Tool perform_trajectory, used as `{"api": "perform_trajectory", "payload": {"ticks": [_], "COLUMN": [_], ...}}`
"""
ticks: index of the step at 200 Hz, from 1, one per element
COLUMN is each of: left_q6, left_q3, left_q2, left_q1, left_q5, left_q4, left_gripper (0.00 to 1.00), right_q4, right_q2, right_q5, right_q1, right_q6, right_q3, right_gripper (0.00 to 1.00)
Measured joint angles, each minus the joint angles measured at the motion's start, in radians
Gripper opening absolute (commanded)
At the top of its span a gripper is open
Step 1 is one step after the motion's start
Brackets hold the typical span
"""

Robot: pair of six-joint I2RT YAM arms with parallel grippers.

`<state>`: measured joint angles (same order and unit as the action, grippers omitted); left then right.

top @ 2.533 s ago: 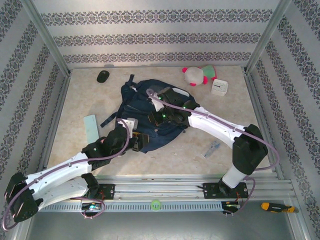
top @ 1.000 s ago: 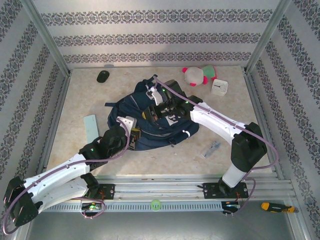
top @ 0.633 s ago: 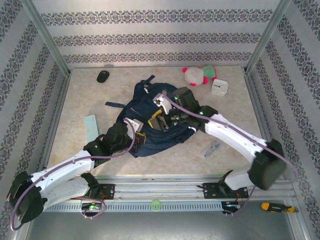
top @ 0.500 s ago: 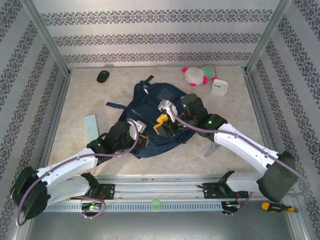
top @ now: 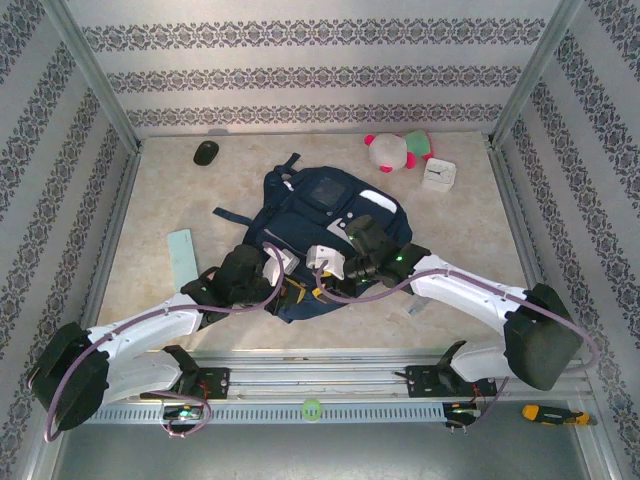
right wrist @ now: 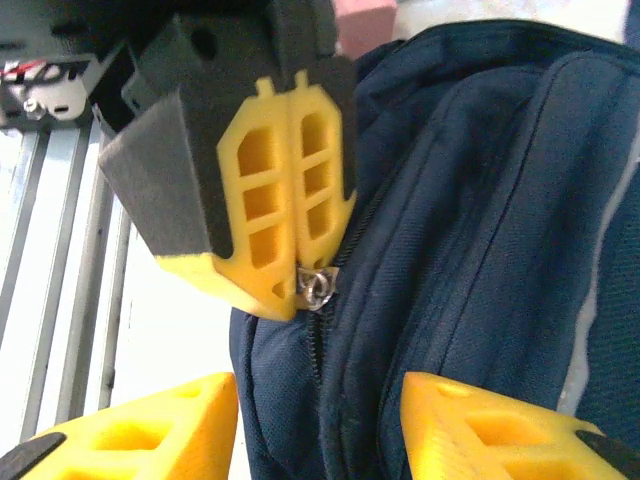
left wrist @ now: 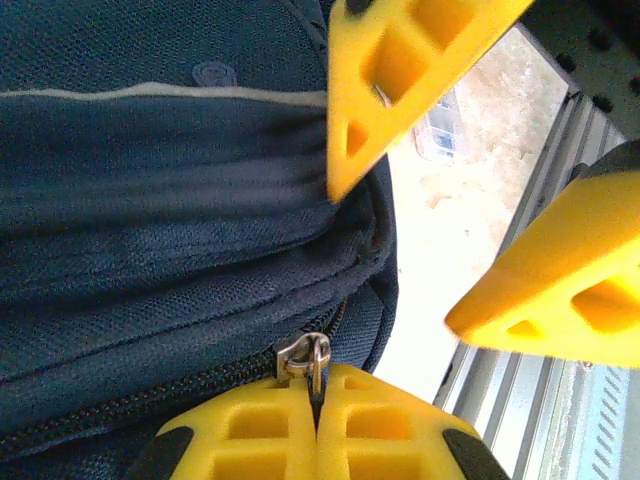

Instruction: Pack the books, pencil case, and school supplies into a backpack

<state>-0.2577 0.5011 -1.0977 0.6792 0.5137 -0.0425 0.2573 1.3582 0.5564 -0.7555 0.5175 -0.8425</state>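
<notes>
One navy backpack (top: 330, 215) lies mid-table, its grey patch (top: 325, 190) facing up and its near end between both grippers. The overhead view leaves the grips unclear, but the wrist cameras show them plainly. The left gripper (right wrist: 297, 285) has its yellow fingers pressed together on the metal zipper pull (left wrist: 313, 358). The right gripper (right wrist: 320, 385) stands with fingers spread either side of the backpack's zippered edge. A pink piece (right wrist: 365, 20) peeks past the left gripper.
</notes>
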Motion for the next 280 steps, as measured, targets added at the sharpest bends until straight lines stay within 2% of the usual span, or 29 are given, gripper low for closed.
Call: {"api": "perform_trajectory", "payload": {"ticks": [18,41,77,120,146,160,167,184,227,255,280], "left_q6": [0.0,0.006,0.05,0.087,0.093,0.094,0.094,0.094,0.09,0.089,0.089], "left_q3": [0.0,0.0,0.0,0.0,0.0,0.0,0.0,0.0,0.0,0.004,0.008], "left_q2": [0.0,0.0,0.036,0.089,0.094,0.093,0.092,0.084,0.065,0.061,0.061], "left_q1": [-0.001,-0.001,-0.026,-0.106,-0.119,-0.119,-0.12,-0.125,-0.132,-0.132,-0.132], "left_q5": [0.002,-0.012,-0.047,-0.077,-0.089,-0.082,-0.071,-0.035,0.044,0.083,0.11], "left_q4": [-0.002,0.009,0.074,0.139,0.151,0.153,0.152,0.15,0.116,0.109,0.1], "left_gripper": [0.0,0.0,0.0,0.0,0.0,0.0,0.0,0.0,0.0,0.0,0.0], "right_q4": [-0.001,0.002,0.069,0.249,0.343,0.37,0.372,0.346,0.194,0.09,0.002], "right_q2": [0.031,0.05,-0.004,-0.082,-0.093,-0.107,-0.116,-0.149,-0.154,-0.069,0.019], "right_q5": [-0.023,-0.068,-0.058,0.077,0.128,0.132,0.123,0.061,-0.047,-0.13,-0.183], "right_q1": [-0.015,-0.021,-0.001,0.135,0.195,0.214,0.214,0.18,-0.031,-0.092,-0.105], "right_q6": [0.045,0.102,0.277,0.481,0.562,0.561,0.542,0.47,0.23,0.148,0.113], "right_q3": [-0.002,-0.013,-0.019,-0.046,-0.073,-0.073,-0.073,-0.073,-0.074,-0.074,-0.071], "right_gripper": [0.33,0.0,0.0,0.0,0.0,0.29,0.39,0.54,0.58,0.58,0.55]}}
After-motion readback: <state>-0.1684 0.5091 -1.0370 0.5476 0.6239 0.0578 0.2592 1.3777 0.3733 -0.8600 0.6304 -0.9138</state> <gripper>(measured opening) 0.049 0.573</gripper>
